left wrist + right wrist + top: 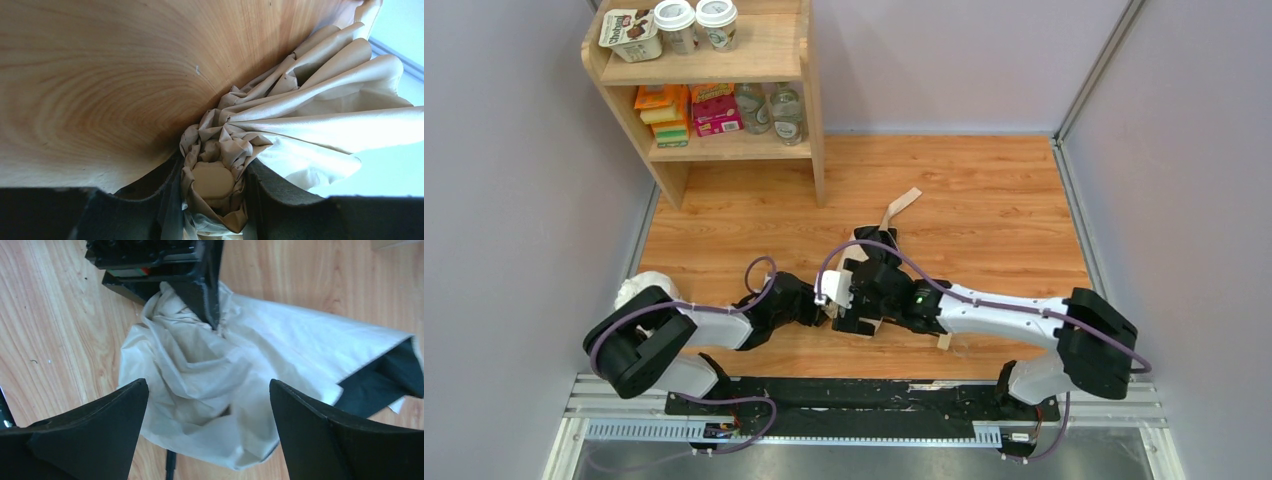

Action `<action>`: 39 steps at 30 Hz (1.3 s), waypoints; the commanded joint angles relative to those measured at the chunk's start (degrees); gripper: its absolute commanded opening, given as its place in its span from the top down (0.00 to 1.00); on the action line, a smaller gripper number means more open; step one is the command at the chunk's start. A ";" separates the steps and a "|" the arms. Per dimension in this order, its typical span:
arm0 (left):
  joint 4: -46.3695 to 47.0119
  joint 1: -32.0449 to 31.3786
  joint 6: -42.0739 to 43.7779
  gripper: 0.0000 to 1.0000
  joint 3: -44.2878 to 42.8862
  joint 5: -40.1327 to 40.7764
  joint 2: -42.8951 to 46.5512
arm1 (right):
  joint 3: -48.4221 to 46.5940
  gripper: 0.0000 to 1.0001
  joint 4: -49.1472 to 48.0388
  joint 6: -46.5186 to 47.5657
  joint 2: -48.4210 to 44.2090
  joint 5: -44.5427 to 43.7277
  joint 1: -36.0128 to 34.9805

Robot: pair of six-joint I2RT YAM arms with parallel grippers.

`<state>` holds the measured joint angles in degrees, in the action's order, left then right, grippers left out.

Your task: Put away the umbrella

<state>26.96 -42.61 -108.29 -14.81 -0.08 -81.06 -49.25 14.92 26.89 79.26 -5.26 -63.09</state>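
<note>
The umbrella (280,340) lies on the wooden table (1014,190) at about its middle, where the two arms meet, and in the top view the grippers cover most of it. Its beige strap (902,208) sticks out toward the far side, lying flat on the wood.

The left gripper (212,167) reaches in from the left and is clamped on the umbrella. Its two dark fingers (272,192) pinch the bunched beige fabric around a pale rounded cap (212,180). From that pinch the folds of the canopy fan out to the right across the table.

The right gripper (207,385) comes in from the right and hangs over the crumpled canopy with its jaws spread wide, one black finger (95,435) on each side of the heap, gripping nothing. In the right wrist view, one finger of the left gripper bites into the far edge of the cloth. At the right end of the canopy, the dark underside (395,372) shows where the fabric folds open. A thin black shaft (171,465) pokes out under the near edge.

A small tan piece (943,342) beside the right arm may be the wooden handle, though too little shows to be sure.

A wooden shelf (809,120) holding cups, boxes and bottles stands at the far left. A white lumpy bag (636,288) sits near the left arm's elbow, well apart from the umbrella.
</note>
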 commanded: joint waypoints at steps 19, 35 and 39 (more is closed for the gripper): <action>-23.09 0.33 -2.81 1.00 3.82 13.51 11.62 | -3.56 0.81 -8.60 -5.44 24.88 9.72 2.53; -31.61 11.14 19.42 0.24 0.93 14.14 33.30 | -0.67 1.00 -10.16 -24.51 28.40 28.35 12.46; -39.43 11.15 20.58 0.23 0.04 12.39 40.52 | -2.15 1.00 -10.01 -29.88 32.43 35.30 15.18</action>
<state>-4.01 -31.77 -92.33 -12.43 12.53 -45.95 -53.43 -5.78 5.65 104.40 24.36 -50.19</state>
